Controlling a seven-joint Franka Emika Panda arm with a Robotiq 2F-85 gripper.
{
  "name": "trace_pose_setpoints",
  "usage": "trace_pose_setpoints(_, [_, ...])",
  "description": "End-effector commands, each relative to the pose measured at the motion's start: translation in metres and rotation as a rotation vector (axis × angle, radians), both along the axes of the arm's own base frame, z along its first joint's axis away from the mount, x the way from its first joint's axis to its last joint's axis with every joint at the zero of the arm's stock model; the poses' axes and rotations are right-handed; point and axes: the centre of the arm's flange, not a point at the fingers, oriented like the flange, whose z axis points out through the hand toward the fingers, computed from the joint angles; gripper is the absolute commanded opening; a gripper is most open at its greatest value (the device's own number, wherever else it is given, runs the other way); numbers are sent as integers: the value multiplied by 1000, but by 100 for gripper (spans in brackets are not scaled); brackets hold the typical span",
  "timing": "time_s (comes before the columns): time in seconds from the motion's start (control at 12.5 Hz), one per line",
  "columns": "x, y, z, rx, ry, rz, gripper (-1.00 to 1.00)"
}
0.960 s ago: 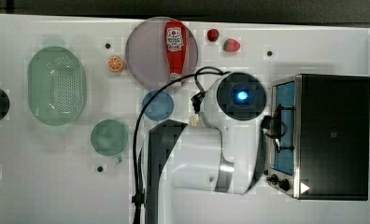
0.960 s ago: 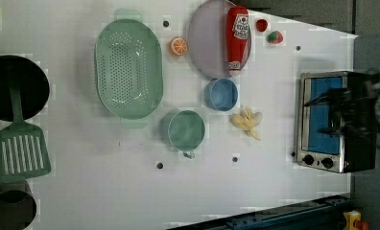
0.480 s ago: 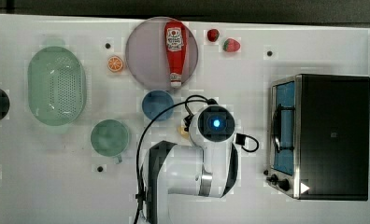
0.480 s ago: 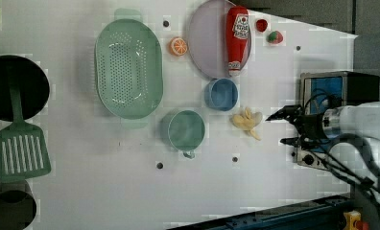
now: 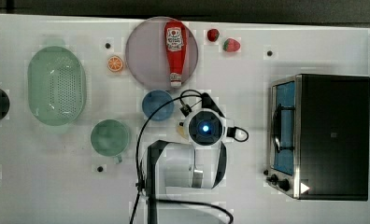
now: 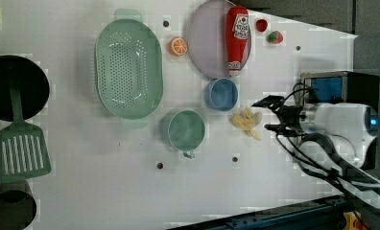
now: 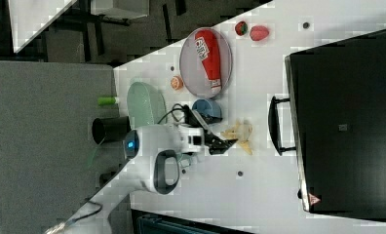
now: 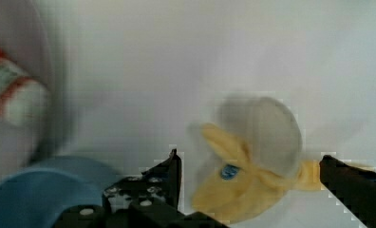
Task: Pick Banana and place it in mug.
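In the wrist view the jaws (image 8: pixel 250 190) stand wide open, one finger on each side of the banana (image 8: pixel 252 161), which lies on the white bench (image 8: pixel 176 57); contact cannot be told. In the left view the banana (image 6: pixel 246 121) lies at three o'clock from the teal mug (image 6: pixel 185 130), apart from it, and at five o'clock from the blue cup (image 6: pixel 221 94). The ketchup bottle (image 6: pixel 237 38) lies on a plate beyond.

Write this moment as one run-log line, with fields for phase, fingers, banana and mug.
phase: approach to banana | fingers: open, either side of banana, no grip yet | banana: on table | mug: empty, upright
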Motion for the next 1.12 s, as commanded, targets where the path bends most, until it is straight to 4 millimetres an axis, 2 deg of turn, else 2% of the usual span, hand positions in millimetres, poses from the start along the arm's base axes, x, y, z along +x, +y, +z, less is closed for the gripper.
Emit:
trace_pose_setpoints(0.08, [-14,6,-38,0,47,43,100])
trace_pose_setpoints(0.24, [-16,9,-50,1,48,49,94])
trace_pose_setpoints(0.32, [-15,9,-51,0,33,48,65])
trace_pose_setpoints(0.72, [-12,7,-45,-1,10,45,-45])
trace_pose_setpoints(0.88, [-7,2,-31,-4,-11,33,-46])
trace_pose_setpoints(1.04, [0,-6,6,-5,-36,17,-46])
trace_pose_setpoints(1.12, [3,-9,32,-3,-39,11,-46])
